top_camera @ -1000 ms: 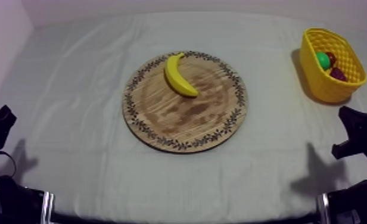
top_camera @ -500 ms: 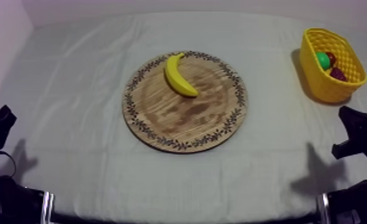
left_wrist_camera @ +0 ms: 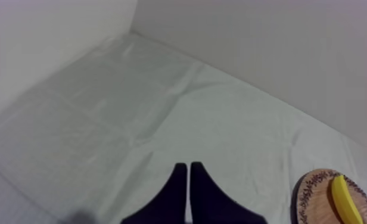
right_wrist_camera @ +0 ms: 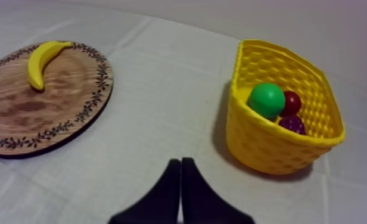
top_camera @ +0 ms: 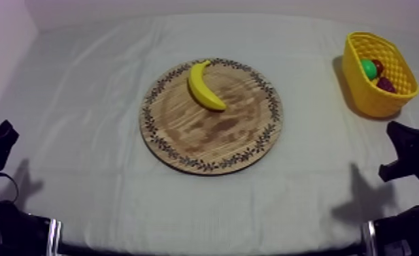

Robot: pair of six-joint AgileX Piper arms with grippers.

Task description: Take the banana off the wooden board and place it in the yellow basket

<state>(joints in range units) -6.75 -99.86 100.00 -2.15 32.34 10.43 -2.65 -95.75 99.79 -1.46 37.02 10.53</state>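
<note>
1. No shift against a second ago: same lie of everything on the counter under the grey-white cloth (top_camera: 83, 102), both arms parked low at their own sides.
2. Curved yellow toy banana (top_camera: 205, 86): lying flat on the round wooden board with the patterned rim (top_camera: 212, 139), toward its far-left part, one tip pointing at the far rim. Untouched, nothing near it.
3. Yellow plastic lattice basket (top_camera: 369, 95): at the far right of the counter, well apart from the board. Already holding a round green toy fruit (right_wrist_camera: 266, 100), a small red fruit (right_wrist_camera: 291, 102) and a dark purplish piece (right_wrist_camera: 292, 124), kind not clear. Some room seemingly left inside.
4. Left claw (left_wrist_camera: 189, 170): fingers pressed together into a narrow wedge, holding nothing, over bare cloth, board and banana off to one side.
5. Right claw (right_wrist_camera: 181, 164): likewise pinched to a narrow wedge, empty, facing the stretch of cloth between board and basket.
6. Reading: task not begun, the pick yet to come. Right arm judged the handier one, with the basket on its side. Claw to be opened before any approach to the banana.
</note>
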